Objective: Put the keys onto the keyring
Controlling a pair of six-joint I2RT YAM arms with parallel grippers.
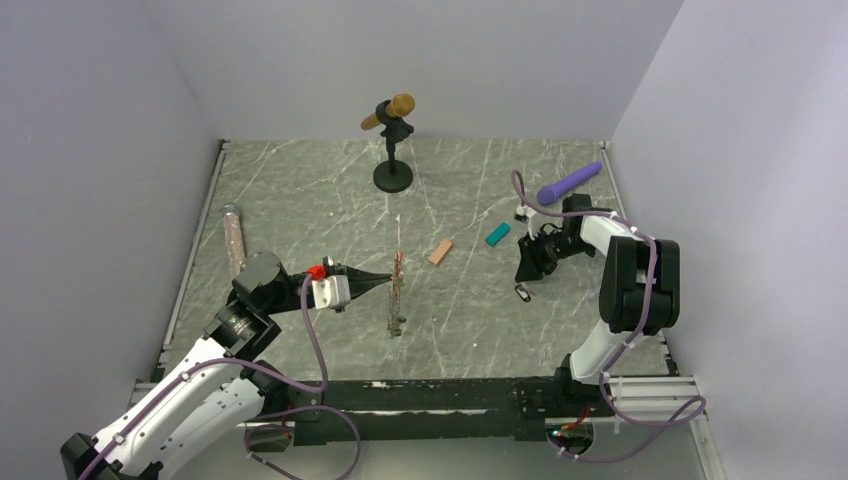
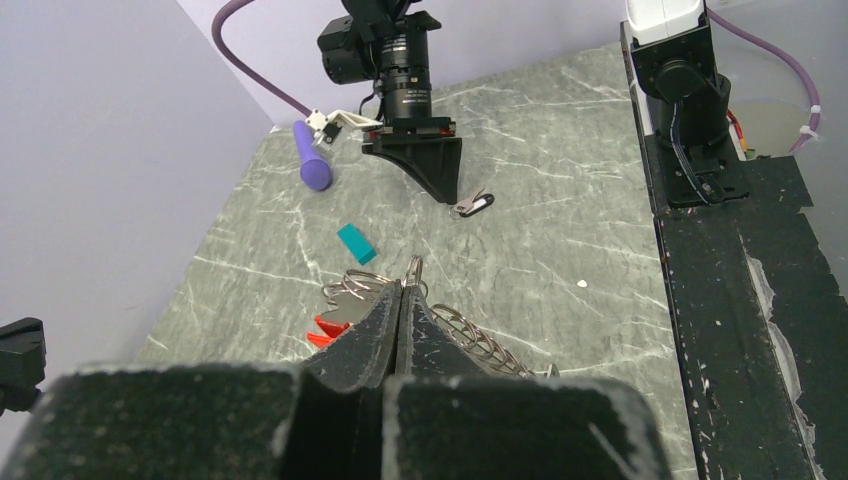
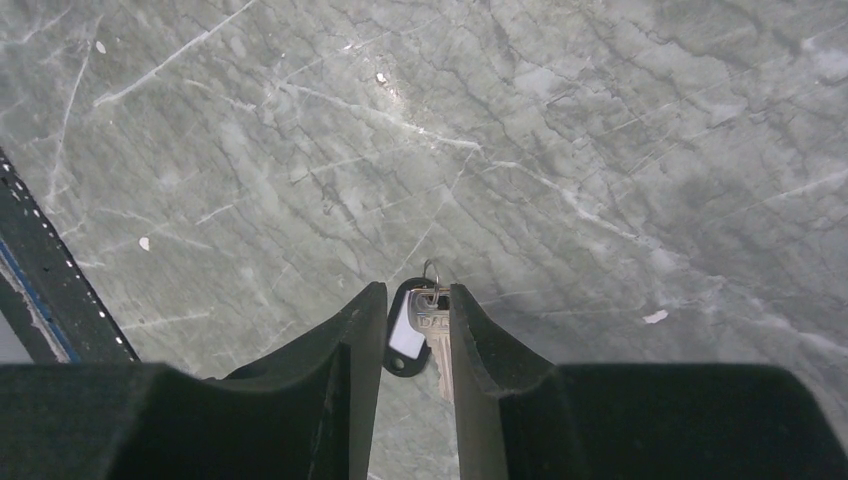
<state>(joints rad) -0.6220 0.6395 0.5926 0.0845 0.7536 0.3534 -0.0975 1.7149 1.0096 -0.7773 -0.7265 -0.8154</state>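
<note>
The keys lie on the table, framed between our right gripper's 2 parted fingers. Well to the left, our left gripper is pinched tight on a silvery loop of the keyring, near 1 orange-tan block.

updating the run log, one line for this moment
left jaws: shut on keyring | right jaws: around keys on table, grip unclear | keys not on keyring yet
</note>
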